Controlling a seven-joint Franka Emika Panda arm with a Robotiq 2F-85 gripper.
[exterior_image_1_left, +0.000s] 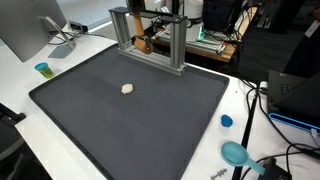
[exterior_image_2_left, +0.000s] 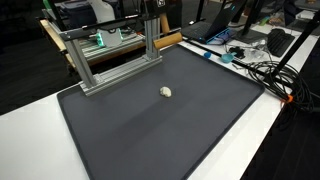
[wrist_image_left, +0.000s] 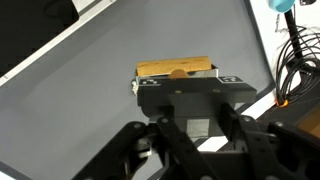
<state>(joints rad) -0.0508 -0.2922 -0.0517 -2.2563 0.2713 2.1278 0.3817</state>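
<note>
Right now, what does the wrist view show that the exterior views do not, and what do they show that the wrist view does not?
Only the wrist view: the black gripper from close up, its jaws closed on a yellowish wooden block.
Only the exterior views: the whole of a small cream-coloured lump lying alone on the dark grey mat, most of a silver metal frame at the mat's far edge, and, in an exterior view, a small blue cup on the white table.
Shared: the same mat and the table around it.
</note>
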